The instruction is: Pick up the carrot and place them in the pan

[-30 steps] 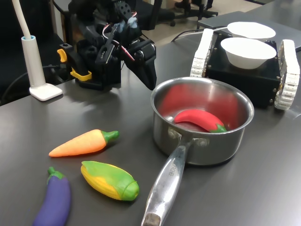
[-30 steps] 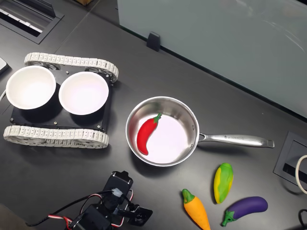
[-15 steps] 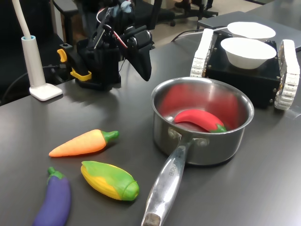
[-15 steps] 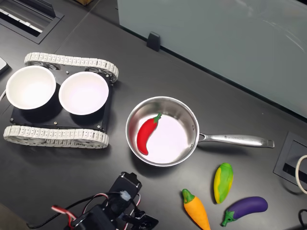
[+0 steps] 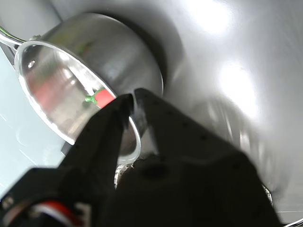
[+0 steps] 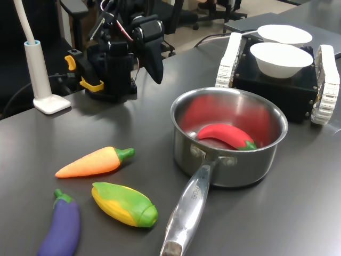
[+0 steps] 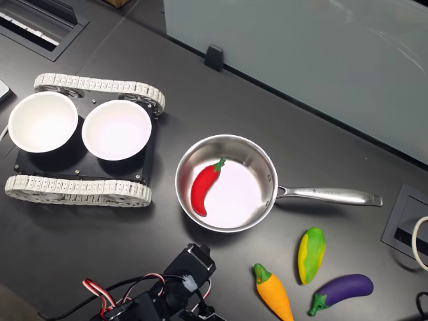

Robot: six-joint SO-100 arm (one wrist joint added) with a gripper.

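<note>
Your carrot [image 6: 96, 161] lies flat on the worktop [image 6: 298, 213], untouched, well apart from the claw. In the first exterior view its long axis runs nearly level across the frame: the pointed tip faces the first exterior view's left, and the green stem end faces the pan [image 6: 229, 136]. In the second exterior view the carrot [image 7: 274, 294] sits low in the frame with its stem up and to the left and its tip running off the bottom edge.

Just beside the carrot, on the nearer side in the first exterior view, is the corn cob [image 6: 125, 204], with the eggplant [image 6: 60, 226] beyond that. They crowd one flank, so you likely want to come down across the carrot's body from the open side.

The pan stands to the first exterior view's right of the carrot, handle pointing toward the camera, with a red chili pepper [image 6: 226, 135] already inside.

The claw [image 6: 154, 66] hangs raised above the worktop near the arm's base, farther back than both carrot and pan. In the wrist view the claw [image 5: 134, 101] has its two dark fingers nearly together with only a narrow slit between the tips, gripping nothing; it looks toward the pan, and the carrot is out of that view. You must swing it away from the pan and toward the carrot, then open up.
</note>
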